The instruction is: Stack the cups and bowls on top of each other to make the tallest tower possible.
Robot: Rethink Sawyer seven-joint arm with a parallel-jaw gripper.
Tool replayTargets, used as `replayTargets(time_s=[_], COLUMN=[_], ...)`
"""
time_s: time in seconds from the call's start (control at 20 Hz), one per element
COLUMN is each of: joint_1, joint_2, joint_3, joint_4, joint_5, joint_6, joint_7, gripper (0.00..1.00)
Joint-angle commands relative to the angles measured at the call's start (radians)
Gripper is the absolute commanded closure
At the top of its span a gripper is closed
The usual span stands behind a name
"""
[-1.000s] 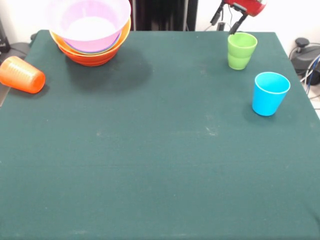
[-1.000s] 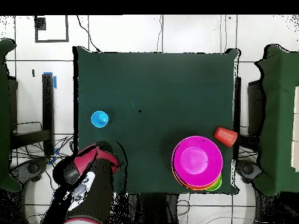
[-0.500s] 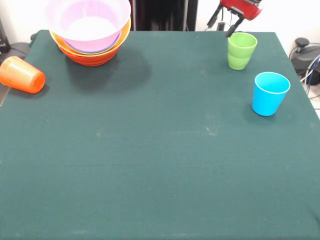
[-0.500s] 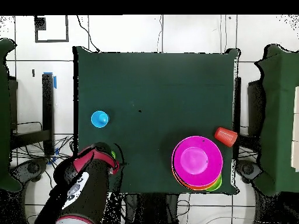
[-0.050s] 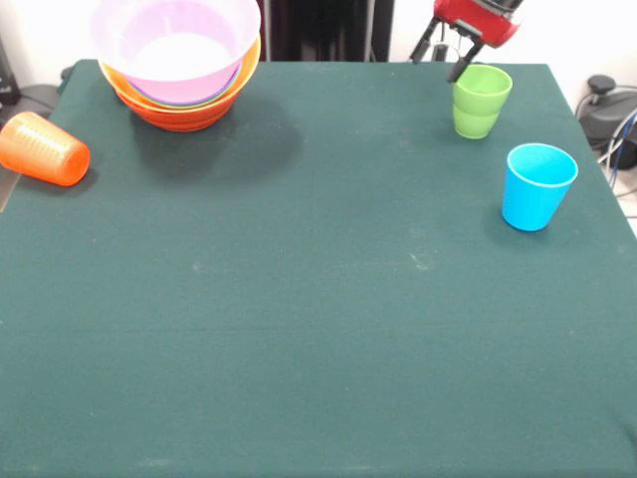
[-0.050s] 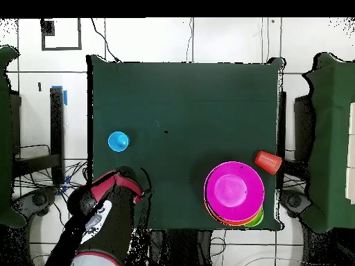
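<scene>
the tower (image 5: pixel 179 62) stands at one corner of the green bench (image 5: pixel 318 299): a large pink bowl (image 5: pixel 177 45) sits on top, nested in an orange bowl (image 5: pixel 239 75) and a red-orange one (image 5: pixel 179 115) beneath, with thin blue and green rims showing between them. in the overhead view the pink bowl (image 6: pixel 234 190) covers nearly the whole pile, and a lime green rim (image 6: pixel 256 220) peeks out at its edge. the orange cup (image 5: pixel 43 149) lies on its side at the bench edge, near the tower but apart from it. the lime green cup (image 5: pixel 481 101) stands upright at the opposite far corner, and the light blue cup (image 5: pixel 537 186) stands upright near it, apart. the end effector (image 5: pixel 447 58) hangs just beside and above the lime green cup's rim, its two dark fingers (image 5: pixel 464 60) spread and holding nothing.
</scene>
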Motion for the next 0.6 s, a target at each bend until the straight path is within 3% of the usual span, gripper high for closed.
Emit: replayTargets(time_s=[0.05, 0.6], joint_1=[-0.089, -0.154], joint_2=[0.005, -0.02], joint_3=[0.19, 0.287], joint_4=[-0.024, 0.003], joint_5=[0.078, 0.107], joint_6=[-0.091, -0.106], joint_7=[0.007, -0.009], gripper=[0.0, 0.0])
